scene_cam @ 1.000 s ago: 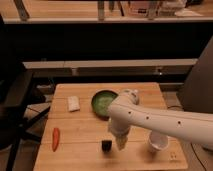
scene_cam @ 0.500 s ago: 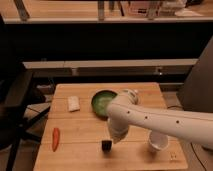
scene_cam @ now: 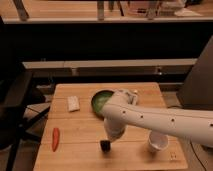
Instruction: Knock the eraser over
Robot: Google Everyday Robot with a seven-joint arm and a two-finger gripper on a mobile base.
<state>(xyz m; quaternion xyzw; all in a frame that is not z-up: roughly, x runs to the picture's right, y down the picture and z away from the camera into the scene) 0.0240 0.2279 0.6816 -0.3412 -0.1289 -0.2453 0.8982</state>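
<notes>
The eraser (scene_cam: 105,145) is a small black block standing near the front middle of the wooden table (scene_cam: 80,131). My white arm reaches in from the right, and the gripper (scene_cam: 111,138) hangs down just right of and above the eraser, close to it or touching it. The gripper's tip is visible below the arm.
A green bowl (scene_cam: 101,100) sits behind the arm, partly covered by it. A flat white block (scene_cam: 73,103) lies at the back left. An orange carrot-like piece (scene_cam: 55,138) lies at the front left. A white cup (scene_cam: 158,142) stands at the front right.
The gripper has moved left toward the eraser, from a small gap to right beside it. The eraser has begun to tip to the left.
</notes>
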